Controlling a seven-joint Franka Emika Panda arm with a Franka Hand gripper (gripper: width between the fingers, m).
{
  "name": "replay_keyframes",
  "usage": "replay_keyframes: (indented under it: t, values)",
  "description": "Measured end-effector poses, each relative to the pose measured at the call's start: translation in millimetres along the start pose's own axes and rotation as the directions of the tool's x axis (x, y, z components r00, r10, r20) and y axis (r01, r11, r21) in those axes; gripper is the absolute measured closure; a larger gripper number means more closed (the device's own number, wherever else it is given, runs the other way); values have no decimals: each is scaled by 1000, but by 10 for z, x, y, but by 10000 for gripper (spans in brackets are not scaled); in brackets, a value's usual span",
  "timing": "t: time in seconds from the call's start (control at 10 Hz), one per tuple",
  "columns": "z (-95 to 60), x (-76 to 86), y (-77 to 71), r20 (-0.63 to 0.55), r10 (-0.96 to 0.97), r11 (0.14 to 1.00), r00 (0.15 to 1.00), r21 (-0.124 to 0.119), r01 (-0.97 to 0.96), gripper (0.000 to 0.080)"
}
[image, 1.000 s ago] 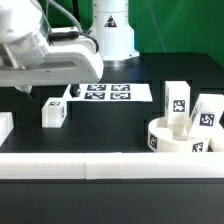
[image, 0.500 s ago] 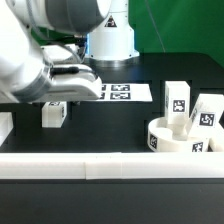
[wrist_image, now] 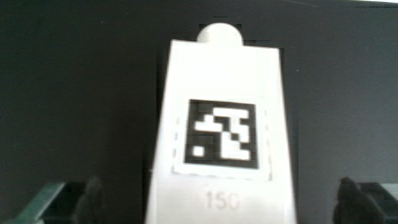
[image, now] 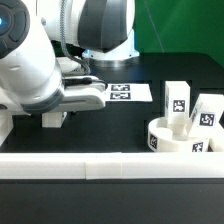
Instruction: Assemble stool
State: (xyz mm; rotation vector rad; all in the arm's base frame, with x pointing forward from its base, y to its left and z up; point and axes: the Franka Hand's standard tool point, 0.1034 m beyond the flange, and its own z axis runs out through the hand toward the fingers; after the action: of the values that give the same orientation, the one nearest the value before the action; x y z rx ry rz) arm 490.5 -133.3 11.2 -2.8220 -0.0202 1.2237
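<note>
In the wrist view a white blocky stool leg [wrist_image: 222, 110] lies on the black table, with a black-and-white tag and the number 150 on it. My gripper [wrist_image: 214, 205] is open and straddles its near end; dark fingers [wrist_image: 63, 200] stand either side with gaps, not touching. In the exterior view this leg [image: 52, 120] peeks out under my hand at the left. The ring-shaped seat [image: 160, 135] sits at the lower right. Two more tagged legs [image: 177, 98] [image: 207, 112] stand by it, one upright, one leaning.
The marker board [image: 125, 92] lies at the back centre, partly behind my arm. A long white rail [image: 110, 163] runs along the front. Another white rail piece [image: 5, 125] shows at the exterior view's left edge. The arm's base [image: 110, 30] stands behind.
My arm has swung forward and down over the left leg, and now hides most of it and part of the marker board. The leg, seat and other legs have not moved.
</note>
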Motion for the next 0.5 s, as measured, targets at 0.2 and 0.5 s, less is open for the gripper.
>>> replay_keyframes:
  t: [0.2, 0.5]
  values:
    - [31, 7, -6, 1, 2, 1000, 1000, 1, -2, 151]
    - [59, -27, 49, 32, 34, 999, 999, 22, -35, 151]
